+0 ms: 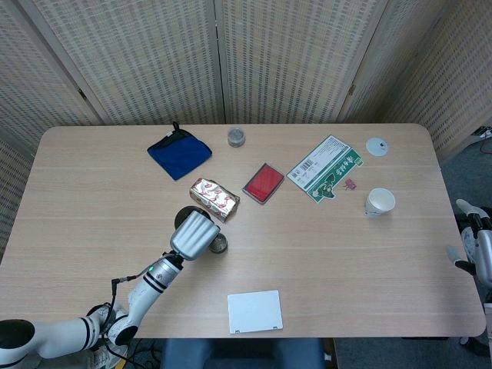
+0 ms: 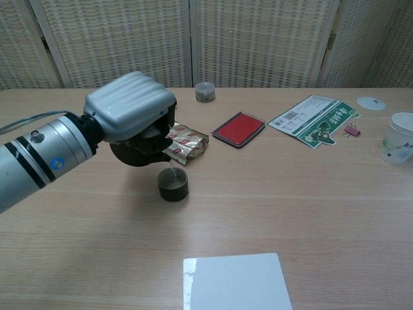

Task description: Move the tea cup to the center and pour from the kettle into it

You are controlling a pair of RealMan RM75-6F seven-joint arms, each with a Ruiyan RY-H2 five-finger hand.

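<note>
- The left hand [image 2: 132, 110] has its fingers wrapped around a dark kettle [image 2: 139, 152], holding it tilted just above the tea cup [image 2: 173, 184].
- A thin stream runs from the kettle's spout down into the cup.
- The small dark cup stands upright on the table [image 2: 310, 213], near the middle, just in front of a foil packet [image 2: 187, 143].
- The right hand [image 1: 470, 250] shows only at the table's right edge; its fingers are apart.
- Further out lie a red pad [image 2: 239, 128], a green-and-white leaflet [image 2: 316, 121], a white paper cup [image 2: 400, 137], a blue cloth [image 1: 179, 151] and a white card [image 2: 235, 283].
</note>
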